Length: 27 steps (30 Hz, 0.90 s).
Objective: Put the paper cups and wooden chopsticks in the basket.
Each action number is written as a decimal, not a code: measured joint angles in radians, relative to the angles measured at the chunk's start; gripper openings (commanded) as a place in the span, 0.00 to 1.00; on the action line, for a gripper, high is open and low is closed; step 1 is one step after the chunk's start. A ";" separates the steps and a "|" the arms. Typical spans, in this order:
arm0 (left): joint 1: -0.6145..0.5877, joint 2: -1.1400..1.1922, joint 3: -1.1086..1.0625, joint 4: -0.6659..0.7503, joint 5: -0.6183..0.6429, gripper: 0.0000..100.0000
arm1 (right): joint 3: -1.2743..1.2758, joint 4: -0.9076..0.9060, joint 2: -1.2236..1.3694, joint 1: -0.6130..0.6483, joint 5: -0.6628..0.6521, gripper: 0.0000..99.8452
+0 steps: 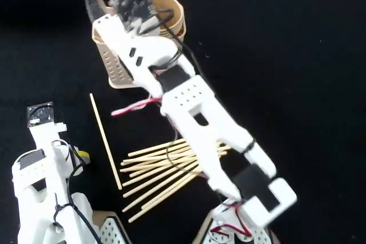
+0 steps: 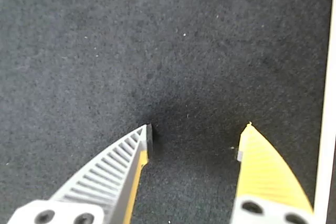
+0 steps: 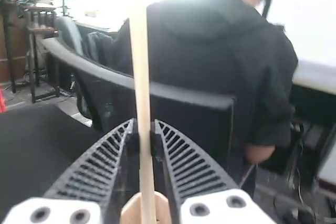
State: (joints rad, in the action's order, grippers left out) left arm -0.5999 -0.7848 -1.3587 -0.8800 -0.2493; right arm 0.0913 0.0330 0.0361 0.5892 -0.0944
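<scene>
Wooden chopstick (image 3: pixel 139 66), pale and thin, is pinched tight in the right gripper (image 3: pixel 144 129), up over the beige slotted plastic basket (image 1: pixel 114 67) that's got a tan paper cup (image 1: pixel 171 18) in it. The other loose wooden chopsticks (image 1: pixel 166 167) are piled on the black table (image 1: pixel 297 55), and the left gripper (image 2: pixel 197 129) hangs spread wide just above it.

What we count, kind by kind.

We count two white robot arms, the left arm (image 1: pixel 40 170) and the right arm (image 1: pixel 194 112); one beige slatted plastic basket (image 1: pixel 114 70); one brown paper cup (image 1: pixel 176 18) that we can make out; one pale wooden chopstick (image 1: pixel 105 141) lying alone on the black surface (image 1: pixel 297 84); one raised chopstick (image 3: pixel 140 77) pinched in the right arm's jaws; and a loose pile of chopsticks (image 1: pixel 153 167), roughly nine, partly hidden, so we cannot fix the number.
</scene>
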 measured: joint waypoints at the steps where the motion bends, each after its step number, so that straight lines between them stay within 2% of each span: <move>1: 0.000 0.000 0.000 0.000 0.000 0.28 | -0.008 0.000 0.021 -0.011 0.009 0.01; 8: 0.000 0.000 0.000 0.000 0.000 0.28 | 0.002 -0.011 0.075 -0.025 0.023 0.03; 12: 0.000 0.000 0.000 0.000 0.000 0.28 | 0.012 -0.032 0.077 -0.025 0.023 0.14; 18: 0.000 0.000 0.000 0.000 0.000 0.28 | -0.021 -0.262 0.077 -0.025 0.025 0.12; 27: 0.000 0.000 0.000 0.000 0.000 0.28 | -0.112 -0.470 -0.029 -0.025 0.025 0.12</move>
State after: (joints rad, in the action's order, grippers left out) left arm -0.5999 -0.7848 -1.3587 -0.8800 -0.2493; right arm -0.0207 -0.4365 0.0069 0.5646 -0.0698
